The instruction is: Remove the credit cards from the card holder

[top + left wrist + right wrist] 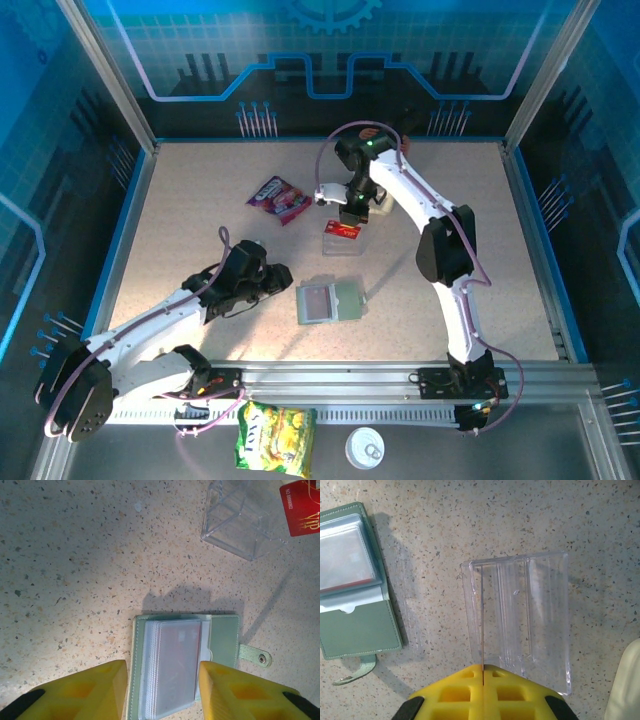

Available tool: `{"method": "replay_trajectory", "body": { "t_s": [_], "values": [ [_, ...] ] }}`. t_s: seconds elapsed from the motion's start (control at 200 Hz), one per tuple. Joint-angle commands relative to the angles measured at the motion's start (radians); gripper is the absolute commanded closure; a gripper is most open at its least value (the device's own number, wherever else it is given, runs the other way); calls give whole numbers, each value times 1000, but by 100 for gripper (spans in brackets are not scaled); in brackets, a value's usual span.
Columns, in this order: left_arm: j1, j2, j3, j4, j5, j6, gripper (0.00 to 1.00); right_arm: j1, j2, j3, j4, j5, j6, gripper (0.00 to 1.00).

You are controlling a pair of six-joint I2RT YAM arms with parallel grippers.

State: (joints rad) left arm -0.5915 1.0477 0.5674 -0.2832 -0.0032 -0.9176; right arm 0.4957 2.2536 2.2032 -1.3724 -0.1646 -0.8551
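Presently hovering left gripper [162,666], half open and empty, just beside open card holder [176,655] on desk [200,200]; pinching red credit card [342,231] in closed right gripper [483,667] over clear box [525,615], apart from holder.

One card holder [328,301], one red card [302,507], one clear box [520,615], one white round lid [365,448], and two snack packets: a purple-red packet [279,198] and a yellow packet [276,437].

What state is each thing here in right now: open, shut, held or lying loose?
Right gripper: shut on the red credit card.
Red credit card: held over the clear box.
Clear box: resting on the table, ungripped.
Left gripper: open, just beside the card holder.
Card holder: lying open on the table.
Snack packet: lying loose.
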Motion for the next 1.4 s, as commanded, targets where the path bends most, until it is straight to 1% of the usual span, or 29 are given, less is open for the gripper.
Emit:
{"method": "replay_trajectory", "body": {
  "t_s": [0.0,0.13,0.555,0.945,1.126,1.151,1.371,1.391],
  "values": [
    [11,-17,-17,1,11,-19,58,-18,47,14,-2,-2,-21,100],
    [12,-20,-18,-2,11,-19,58,-23,58,-22,23,-4,-32,100],
    [23,-28,-25,-1,25,-19,57,-18,68,-83,15,-51,-44,100],
    [25,-21,-36,22,34,-25,57,19,67,-157,20,-65,-45,100],
    [25,-22,-47,39,41,-35,57,38,67,-170,9,-82,-48,100],
    [24,-21,-49,42,43,-37,57,41,93,-172,8,-84,-48,100],
    [26,-20,-60,52,45,-42,57,58,106,-171,1,-88,-50,100],
    [25,-21,-60,52,45,-41,57,58,106,-168,1,-86,-48,98]
  ]
}}
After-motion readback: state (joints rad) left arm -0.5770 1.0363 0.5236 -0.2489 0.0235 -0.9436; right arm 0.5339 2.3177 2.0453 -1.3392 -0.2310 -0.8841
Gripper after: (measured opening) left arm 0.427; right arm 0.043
